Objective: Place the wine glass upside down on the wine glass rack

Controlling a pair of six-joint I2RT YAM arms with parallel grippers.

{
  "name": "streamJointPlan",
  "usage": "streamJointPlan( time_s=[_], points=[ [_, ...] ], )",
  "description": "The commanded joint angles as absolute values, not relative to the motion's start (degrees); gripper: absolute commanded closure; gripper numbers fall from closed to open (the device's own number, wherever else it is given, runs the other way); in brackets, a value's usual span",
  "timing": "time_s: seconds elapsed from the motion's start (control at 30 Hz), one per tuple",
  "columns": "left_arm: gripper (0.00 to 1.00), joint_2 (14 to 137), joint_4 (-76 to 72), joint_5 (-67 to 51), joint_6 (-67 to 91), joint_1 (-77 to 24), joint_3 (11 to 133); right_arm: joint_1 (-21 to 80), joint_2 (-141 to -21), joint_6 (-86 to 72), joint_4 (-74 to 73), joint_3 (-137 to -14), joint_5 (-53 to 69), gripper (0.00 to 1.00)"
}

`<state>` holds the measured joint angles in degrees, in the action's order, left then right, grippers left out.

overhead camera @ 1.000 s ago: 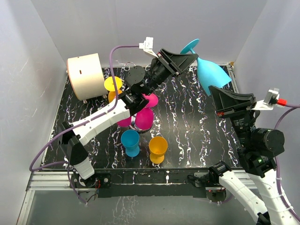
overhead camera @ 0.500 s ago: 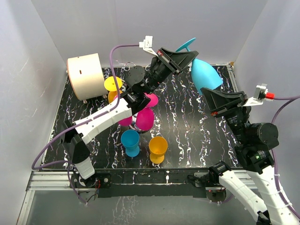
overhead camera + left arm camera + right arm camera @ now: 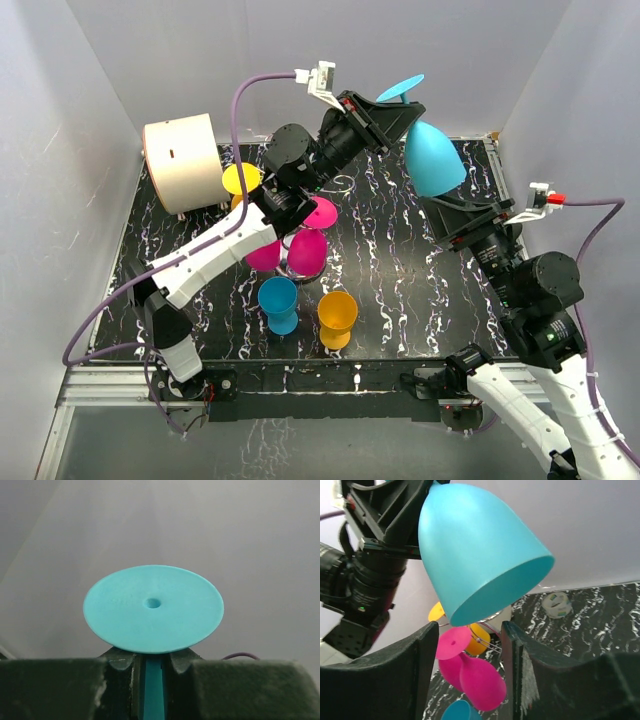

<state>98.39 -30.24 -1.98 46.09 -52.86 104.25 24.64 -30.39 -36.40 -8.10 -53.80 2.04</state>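
Wine glass (image 3: 433, 158), stem tight between left jaws only in left wrist view; right jaws apart.

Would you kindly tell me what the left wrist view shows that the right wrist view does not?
Left wrist only: the flat foot of the teal glass, face-on, and its stem. Right wrist only: the bowl's open mouth, pink glasses below, and the open right claw. Both: the teal glass held by the left claw.

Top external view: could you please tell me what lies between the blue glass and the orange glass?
Nothing stands there: the top view shows only bare marbled table between the blue glass and the orange glass.
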Motion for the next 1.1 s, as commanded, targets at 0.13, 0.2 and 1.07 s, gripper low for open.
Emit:
streamJointPlan(
  time_s=[0.13,0.2,1.07],
  points=[
    [1.00,91.1,-15.6,-0.5,24.1,-51.7,108.6,24.9,-29.7,-36.4,-17.4,-59.1,-2.7,0.39],
    [1.00,90.4,-12.7,-0.9,19.6,-51.7,108.7,24.9,-30.5,-36.9,-19.0,-60.4,-2.6,0.38],
    [1.00,81.0,-20.0,-12.0,0.4,-51.6,89.9,24.8,-49.5,-59.9,-29.1,-83.2,0.4,0.39]
  ],
)
